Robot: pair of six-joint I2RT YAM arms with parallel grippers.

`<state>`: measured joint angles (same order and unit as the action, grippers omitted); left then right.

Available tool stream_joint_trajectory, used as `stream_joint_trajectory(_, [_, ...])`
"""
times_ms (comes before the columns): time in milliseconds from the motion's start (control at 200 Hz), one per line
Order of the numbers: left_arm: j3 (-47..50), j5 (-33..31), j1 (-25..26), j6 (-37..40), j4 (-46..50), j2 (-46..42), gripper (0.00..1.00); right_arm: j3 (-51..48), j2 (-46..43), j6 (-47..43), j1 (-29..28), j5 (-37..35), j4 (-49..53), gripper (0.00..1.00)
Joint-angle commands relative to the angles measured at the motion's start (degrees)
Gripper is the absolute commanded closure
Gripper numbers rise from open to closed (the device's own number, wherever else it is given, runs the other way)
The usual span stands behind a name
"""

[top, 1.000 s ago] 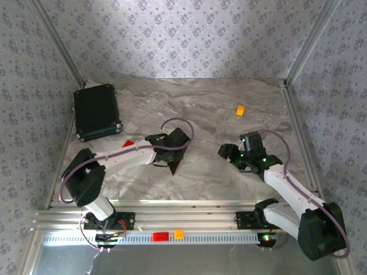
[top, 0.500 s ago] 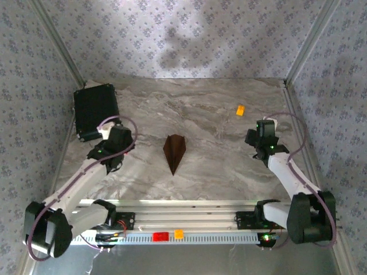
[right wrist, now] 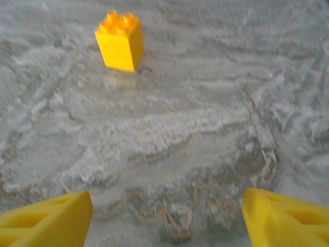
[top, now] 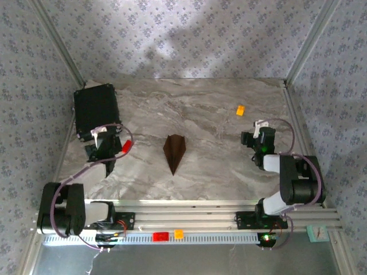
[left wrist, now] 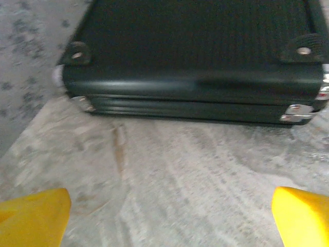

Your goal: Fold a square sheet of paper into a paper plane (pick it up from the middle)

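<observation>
The square sheet of paper lies folded as a dark brown paper plane (top: 174, 152) in the middle of the table. It is a narrow dart with a centre crease, and its point faces the near edge. Nothing touches it. My left gripper (top: 100, 140) is drawn back to the left, well apart from the plane. It faces the black case, and its yellow fingertips (left wrist: 32, 217) stand wide open over bare table. My right gripper (top: 260, 139) is drawn back to the right and is open too, with only marble between its fingers (right wrist: 289, 218).
A black case (top: 96, 110) (left wrist: 190, 51) sits at the back left, close ahead of the left gripper. A small red block (top: 124, 147) lies beside the left arm. An orange block (top: 240, 110) (right wrist: 119, 41) stands ahead of the right gripper. Patterned walls enclose the table.
The left gripper let go of the plane, opened and pulled back left toward the case. The right arm folded back to the right. The plane stays flat in the middle.
</observation>
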<state>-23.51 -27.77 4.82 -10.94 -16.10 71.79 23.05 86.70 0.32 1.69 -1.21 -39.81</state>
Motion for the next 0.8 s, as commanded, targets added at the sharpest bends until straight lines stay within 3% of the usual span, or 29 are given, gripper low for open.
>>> stream_joint_trajectory(0, [0.13,5.59,-0.48,4.75,-16.56,3.52,0.0,-3.76,0.77,-2.74,-0.05,1.04,-13.57,0.2])
stream_joint_trajectory(10, [0.13,6.03,-0.51,5.02,-17.02,4.12,0.0,-3.57,0.56,-2.81,-0.3,0.51,-12.8,0.17])
stream_joint_trajectory(25, [0.08,6.45,-0.57,5.27,-18.34,4.63,0.0,-3.15,0.51,-3.0,-0.67,-0.28,-11.9,0.04])
stream_joint_trajectory(40, [-0.08,6.91,-0.62,5.51,-19.09,5.17,0.0,-2.85,0.62,-3.19,-1.09,-1.43,-11.66,0.01])
stream_joint_trajectory(85, [-0.49,9.05,-0.84,7.43,-21.23,6.78,0.0,-2.81,1.35,-3.58,-2.66,-5.86,-12.26,0.01])
stream_joint_trajectory(180, [-0.07,13.64,-1.86,9.56,-24.87,9.74,0.0,-3.82,1.11,-3.72,-3.37,-8.03,-14.11,0.01])
stream_joint_trajectory(310, [4.83,16.16,-2.53,10.53,-43.86,17.99,0.0,-3.28,1.5,-3.36,-3.74,-8.61,-13.54,0.01])
stream_joint_trajectory(375, [1.03,15.61,-3.23,8.63,-31.72,15.37,0.0,-1.88,1.18,-2.21,-2.09,-5.29,-9.76,0.01])
stream_joint_trajectory(425, [1.16,16.58,-4.19,8.04,-34.98,17.09,0.0,-1.81,1.05,-2.33,-1.69,-5.44,-10.16,0.01])
stream_joint_trajectory(480, [0.32,16.5,-4.69,7.14,-30.62,15.81,0.0,-1.79,1.4,-2.24,-1.69,-5.1,-10.39,0.01])
stream_joint_trajectory(795, [0.74,16.51,-4.64,7.4,-32.34,16.12,0.0,-1.15,1.28,-1.67,-0.38,-2.21,-8.92,0.01])
